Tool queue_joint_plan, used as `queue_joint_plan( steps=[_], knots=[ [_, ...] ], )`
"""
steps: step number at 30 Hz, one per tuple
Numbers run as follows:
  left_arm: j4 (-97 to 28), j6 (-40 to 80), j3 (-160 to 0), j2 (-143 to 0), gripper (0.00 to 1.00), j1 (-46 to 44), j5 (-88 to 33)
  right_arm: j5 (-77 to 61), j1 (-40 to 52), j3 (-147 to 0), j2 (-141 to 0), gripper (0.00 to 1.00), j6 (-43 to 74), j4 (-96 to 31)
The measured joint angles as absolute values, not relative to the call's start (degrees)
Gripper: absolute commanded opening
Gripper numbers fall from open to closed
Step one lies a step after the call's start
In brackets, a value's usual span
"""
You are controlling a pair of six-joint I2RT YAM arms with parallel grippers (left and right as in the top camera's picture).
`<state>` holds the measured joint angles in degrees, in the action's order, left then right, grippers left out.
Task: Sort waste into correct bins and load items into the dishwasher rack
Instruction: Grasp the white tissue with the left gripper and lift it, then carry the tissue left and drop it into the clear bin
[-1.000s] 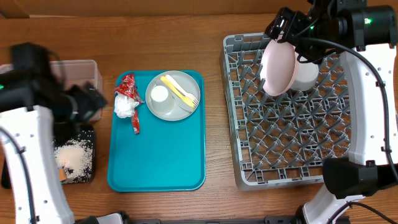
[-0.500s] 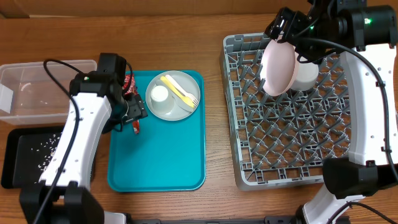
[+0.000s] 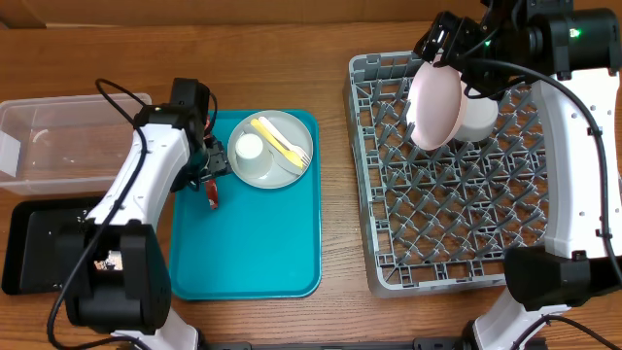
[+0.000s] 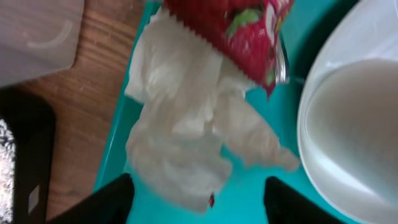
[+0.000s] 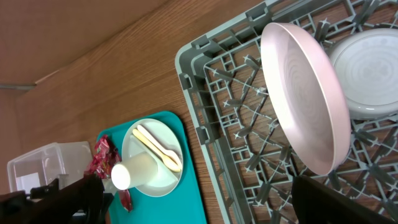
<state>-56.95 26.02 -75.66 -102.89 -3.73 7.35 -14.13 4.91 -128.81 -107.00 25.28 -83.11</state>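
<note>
The table (image 3: 330,311) is wood with visible grain and a low satin sheen. The teal tray (image 3: 248,243) is smooth, faintly glossy plastic. At right, the dishwasher rack (image 3: 457,224) is matt grey moulded plastic. At upper left, the clear tub (image 3: 58,146) is hazy see-through plastic; the black tray (image 3: 34,248) below looks matt. The crumpled white napkin (image 4: 180,143) is soft creased paper, the red wrapper (image 4: 230,25) shiny crinkled film. The pale round plate (image 5: 298,99) and white bowl (image 5: 370,74) are smooth with a soft shine.
</note>
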Motion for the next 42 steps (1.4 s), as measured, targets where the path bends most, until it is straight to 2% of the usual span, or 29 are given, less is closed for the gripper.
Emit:
queue_joint_plan(
  steps=[3, 4, 6, 9, 10, 15, 23, 32, 37, 42],
  knots=[
    [-56.14, 25.71, -75.64, -104.01, 0.47, -3.73, 7.90, -14.11, 4.91, -128.81, -106.98, 1.00, 25.23, -83.15],
    [-55.64, 25.43, -75.64, -104.38, 0.39, -3.73, 8.16, -14.11, 4.91, -128.81, -106.98, 1.00, 25.28, -83.15],
    [-54.94, 25.43, -75.64, -104.84, 0.36, -3.73, 8.45, -14.13, 4.91, -128.81, -106.98, 1.00, 25.28, -83.11],
    [-53.74, 25.17, -75.64, -104.99, 0.15, -3.73, 8.67, -14.13, 4.91, -128.81, -106.98, 1.00, 25.28, -83.13],
    [-53.45, 25.21, -75.64, -105.01, 0.04, -3.73, 8.71, -14.11, 4.91, -128.81, -106.98, 1.00, 25.28, -83.13],
    [-53.71, 24.18, -75.64, -105.01, 0.04, -3.73, 8.86, -14.13, 4.91, -128.81, -106.98, 1.00, 25.30, -83.13],
    [-61.65, 23.31, -79.35, -105.12, 0.04, -3.73, 8.86, -14.11, 4.91, -128.81, -106.98, 1.00, 25.28, -83.11],
    [-77.87, 23.31, -106.10, -105.12, 0.04, -3.73, 8.40, -14.02, 4.91, -128.79, -107.00, 1.00, 25.28, -83.15],
    [-80.55, 23.31, -117.80, -105.12, 0.04, -3.33, 8.21, -14.02, 4.91, -128.79, -107.00, 1.00, 25.28, -83.13],
    [-81.08, 23.31, -120.38, -105.10, 0.04, -0.45, 7.46, -14.00, 4.91, -128.79, -107.00, 1.00, 25.26, -83.13]
  ],
)
